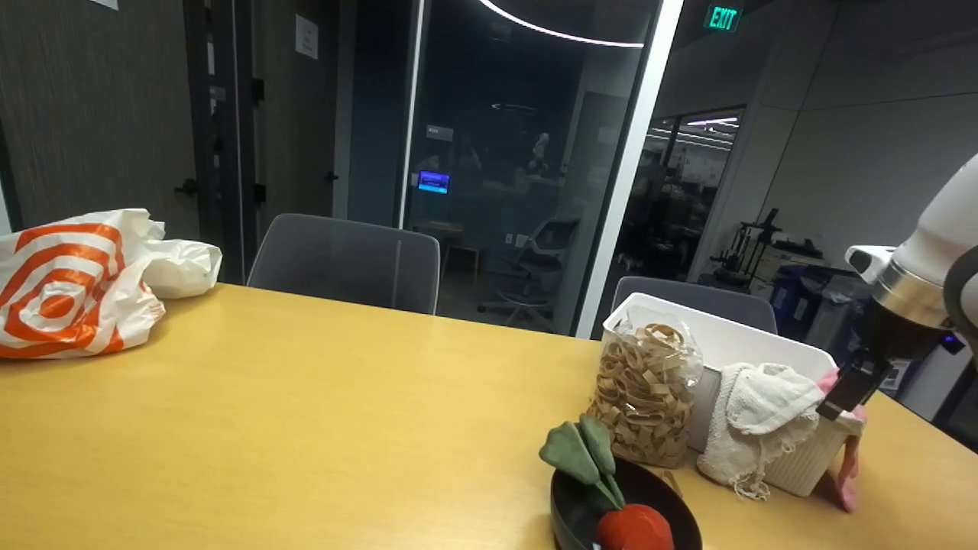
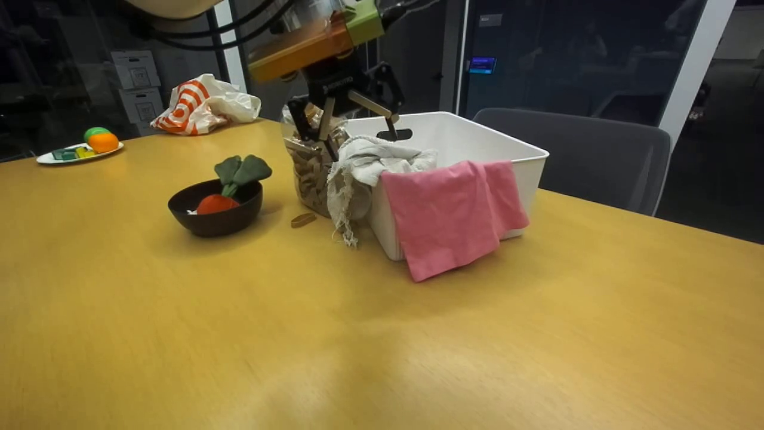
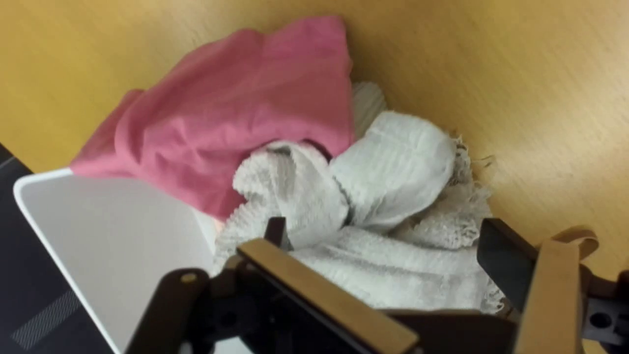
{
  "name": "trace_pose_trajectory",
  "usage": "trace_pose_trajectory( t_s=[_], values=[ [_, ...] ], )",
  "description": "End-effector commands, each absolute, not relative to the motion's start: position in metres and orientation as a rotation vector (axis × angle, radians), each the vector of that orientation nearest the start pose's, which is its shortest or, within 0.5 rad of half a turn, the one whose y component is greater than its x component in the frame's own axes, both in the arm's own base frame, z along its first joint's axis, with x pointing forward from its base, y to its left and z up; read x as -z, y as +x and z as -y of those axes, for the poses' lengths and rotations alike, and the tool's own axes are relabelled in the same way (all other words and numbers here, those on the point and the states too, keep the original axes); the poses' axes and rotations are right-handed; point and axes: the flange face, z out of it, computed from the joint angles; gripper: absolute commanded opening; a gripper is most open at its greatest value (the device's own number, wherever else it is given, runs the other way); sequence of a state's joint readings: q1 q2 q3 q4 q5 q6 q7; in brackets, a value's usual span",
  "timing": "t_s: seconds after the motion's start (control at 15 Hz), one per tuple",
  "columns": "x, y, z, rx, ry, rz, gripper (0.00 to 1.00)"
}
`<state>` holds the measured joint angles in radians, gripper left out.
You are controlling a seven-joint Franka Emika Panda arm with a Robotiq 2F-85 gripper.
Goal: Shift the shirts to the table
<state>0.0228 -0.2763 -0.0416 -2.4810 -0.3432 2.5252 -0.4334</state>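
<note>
Where the box (image 2: 471, 143) stands on the desk (image 2: 298, 346), a bunched, fringed white cloth (image 3: 398, 167) and a creased pink cloth (image 3: 231, 108) overhang its rim. Wrist view: the pink cloth's long axis runs 8 to 2 o'clock; the white fringe faces 3 o'clock. Pincer (image 3: 385, 236) spread: white cloth shows within its gap, pink cloth toward 10 o'clock.

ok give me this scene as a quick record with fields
gripper: open, right by the white cloth; contact unclear
white cloth: bunched over the edge of the white bin
pink cloth: draped over the bin's edge, hanging outside
clear bag of tan bands: upright beside the bin
black bowl: on the table, holding a red toy vegetable
task state: both cloths yet to come off the bin
</note>
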Motion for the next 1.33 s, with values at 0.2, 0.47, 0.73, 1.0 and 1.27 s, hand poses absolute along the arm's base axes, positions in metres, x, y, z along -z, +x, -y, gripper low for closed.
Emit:
trace_pose_trajectory(
  t_s=[0.2, 0.47, 0.73, 1.0, 1.27],
  values=[
    [-0.421, 0.501, -0.018, 0.696, -3.068, 1.275, 1.0],
    [-0.414, 0.506, -0.025, 0.675, -2.998, 1.334, 1.0],
    [-0.413, 0.508, -0.023, 0.675, -2.972, 1.387, 0.74],
    [-0.414, 0.508, -0.022, 0.677, -2.957, 1.414, 0.44],
    [-0.414, 0.509, -0.019, 0.673, -2.947, 1.417, 0.11]
  ],
)
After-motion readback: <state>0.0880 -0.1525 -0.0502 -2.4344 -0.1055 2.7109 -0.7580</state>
